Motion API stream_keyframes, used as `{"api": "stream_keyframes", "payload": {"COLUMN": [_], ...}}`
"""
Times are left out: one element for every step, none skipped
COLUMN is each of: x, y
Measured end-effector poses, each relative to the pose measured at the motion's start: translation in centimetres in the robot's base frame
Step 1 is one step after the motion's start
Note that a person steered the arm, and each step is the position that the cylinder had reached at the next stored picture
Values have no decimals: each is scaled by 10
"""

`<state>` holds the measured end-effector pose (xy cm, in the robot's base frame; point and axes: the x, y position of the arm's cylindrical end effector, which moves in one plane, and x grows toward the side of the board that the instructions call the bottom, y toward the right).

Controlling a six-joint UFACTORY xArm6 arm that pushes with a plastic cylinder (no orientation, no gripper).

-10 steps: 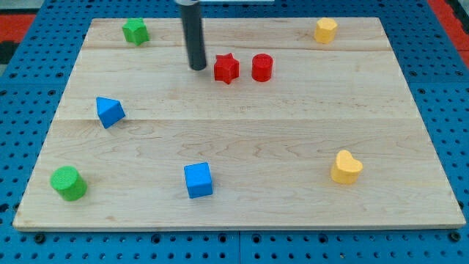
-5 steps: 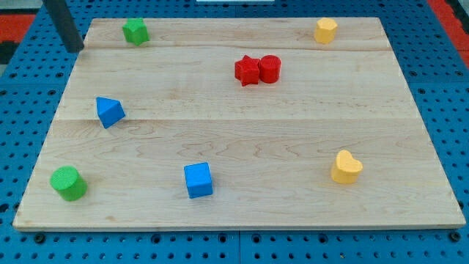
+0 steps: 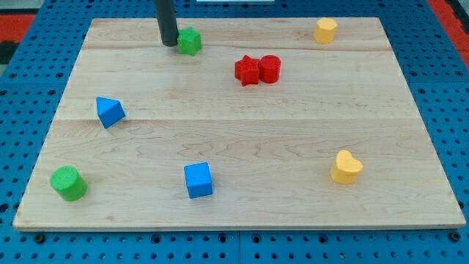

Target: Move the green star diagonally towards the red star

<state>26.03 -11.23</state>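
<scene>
The green star (image 3: 190, 41) lies near the view's top, left of centre on the wooden board (image 3: 242, 132). My tip (image 3: 168, 44) is right against the star's left side. The red star (image 3: 248, 70) sits lower and to the right of the green star, touching the red cylinder (image 3: 270, 68) on its right.
A blue triangular block (image 3: 109, 111) lies at the left. A green cylinder (image 3: 68, 182) is at the bottom left and a blue cube (image 3: 198, 180) at bottom centre. A yellow heart (image 3: 346, 166) is at the lower right, another yellow block (image 3: 326, 30) at the top right.
My tip went from the board's top left edge to the green star's left side. The green star slid right along the top. Earlier the red star was pushed against the red cylinder.
</scene>
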Motion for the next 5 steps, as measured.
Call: {"api": "stream_keyframes", "payload": {"x": [-14, -22, -23, -6, 37], "y": [-9, -3, 8, 29, 30]}}
